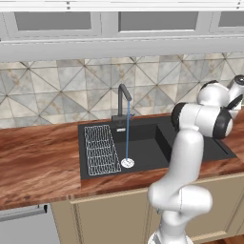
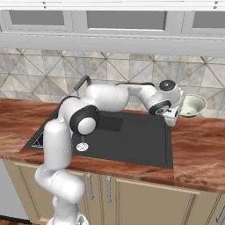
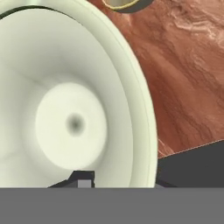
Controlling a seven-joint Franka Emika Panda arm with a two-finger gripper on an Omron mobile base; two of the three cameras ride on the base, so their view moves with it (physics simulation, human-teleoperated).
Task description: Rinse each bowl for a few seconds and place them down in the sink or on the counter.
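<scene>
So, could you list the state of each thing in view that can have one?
Dark grey faucet: running, thin stream falling to the drain.
Black rectangular sink: no bowl inside.
Pale cream-green bowl: lifted, tilted, above the counter right of the sink.
Gripper: shut on the pale bowl's rim.

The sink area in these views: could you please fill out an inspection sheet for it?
Surface: reddish wood-grain counter around a black sink; water runs from the faucet onto the drain.
Job's things: pale cream bowl lifted at the sink's right edge, tilted; a darker bowl on the counter beyond it.
Clutter: white wire rack in the sink's left part.
Grippers: claw shut on the pale cream bowl's rim; one finger tip is inside the bowl.
Cables: nothing seen.
Surroundings: tiled backsplash, wall cabinets above, beige cabinets below.
</scene>
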